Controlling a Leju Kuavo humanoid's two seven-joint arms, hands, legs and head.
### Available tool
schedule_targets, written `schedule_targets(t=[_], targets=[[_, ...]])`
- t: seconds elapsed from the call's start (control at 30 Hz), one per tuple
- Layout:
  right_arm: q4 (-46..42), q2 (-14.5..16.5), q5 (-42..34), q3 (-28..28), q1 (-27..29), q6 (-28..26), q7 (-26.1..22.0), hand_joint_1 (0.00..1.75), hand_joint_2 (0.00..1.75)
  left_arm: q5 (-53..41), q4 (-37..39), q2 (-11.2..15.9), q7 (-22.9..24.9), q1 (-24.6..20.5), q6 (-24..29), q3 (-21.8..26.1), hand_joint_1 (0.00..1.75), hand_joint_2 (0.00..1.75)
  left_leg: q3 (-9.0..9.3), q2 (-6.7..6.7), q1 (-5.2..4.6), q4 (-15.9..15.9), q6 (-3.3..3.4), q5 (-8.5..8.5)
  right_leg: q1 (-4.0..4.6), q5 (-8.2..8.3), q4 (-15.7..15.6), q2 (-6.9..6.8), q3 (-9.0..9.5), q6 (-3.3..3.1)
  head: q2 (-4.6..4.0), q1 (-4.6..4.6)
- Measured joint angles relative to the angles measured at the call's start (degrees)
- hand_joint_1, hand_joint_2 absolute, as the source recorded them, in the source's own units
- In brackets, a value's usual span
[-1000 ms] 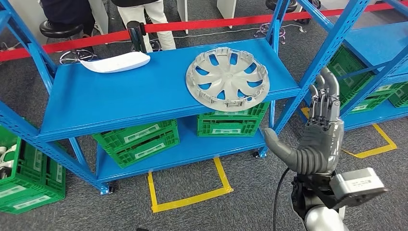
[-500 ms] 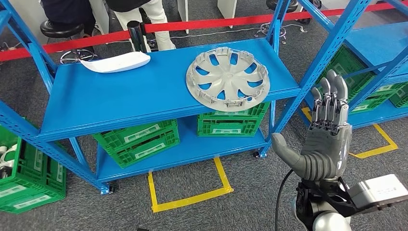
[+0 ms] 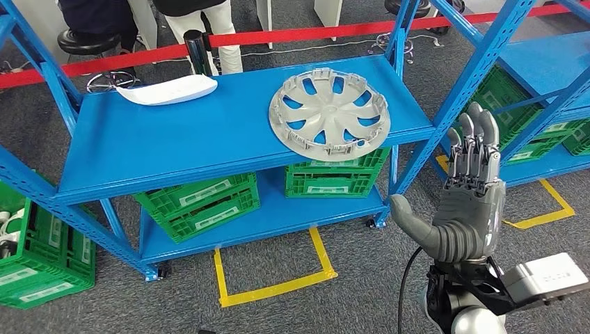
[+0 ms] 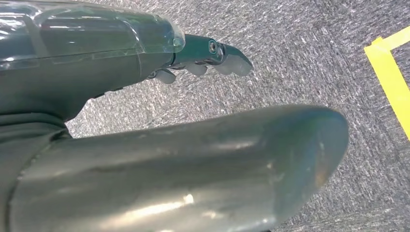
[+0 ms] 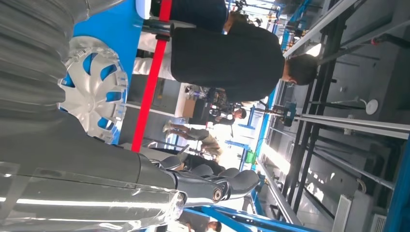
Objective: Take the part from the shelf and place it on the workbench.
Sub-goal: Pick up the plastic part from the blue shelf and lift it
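One part, the hubcap (image 3: 329,113), lies flat on the shelf (image 3: 195,139), at its right end. Our right hand (image 3: 465,198) is raised beside that end, fingers straight and holding nothing. We should reach over the rim and grip it firmly.

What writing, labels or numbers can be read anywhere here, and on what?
None can be read.
Green crates: white labels, too small and blurred.
Right arm's white wrist box: faint marks, unreadable.
Hubcap and white part: no text visible.
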Motion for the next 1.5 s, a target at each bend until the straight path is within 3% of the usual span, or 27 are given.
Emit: schedule_targets(t=[1.17,1.33,1.4,1.5], targets=[[0.0,0.0,0.0,0.4,0.1,0.2,-0.1,0.0,1.75,-0.2,0.0,0.1,0.2,0.0,-0.1,0.0,0.0,0.0,0.01,0.06,0.0,0.0,0.0,0.0,0.0,0.0,0.0,0.01,-0.01,0.0,0.0,0.0],[-0.1,0.0,0.0,0.4,0.1,0.2,-0.1,0.0,1.75,-0.3,0.0,0.2,0.1,0.0,-0.1,0.0,0.0,0.0,0.02,0.03,-0.15,-0.2,0.76,0.28,-0.22,0.27,-0.4,-0.04,-0.03,0.76,0.0,-0.34],[-0.2,0.0,0.0,0.4,0.1,0.2,-0.1,0.0,1.75,-0.3,0.0,0.2,0.1,-0.1,-0.1,0.0,0.0,0.0,0.5,0.09,0.16,-1.4,1.27,0.89,-0.19,-0.8,1.1,-0.03,-0.79,1.02,0.0,-0.32],[-0.3,-0.1,0.0,0.4,0.3,0.2,-0.1,0.0,1.75,-0.4,0.0,0.1,0.1,-0.1,-0.1,0.0,0.0,0.0,0.78,0.14,0.24,-1.9,1.53,1.17,-0.26,-4.97,11.0,-0.01,-5.92,1.4,0.0,0.19]])
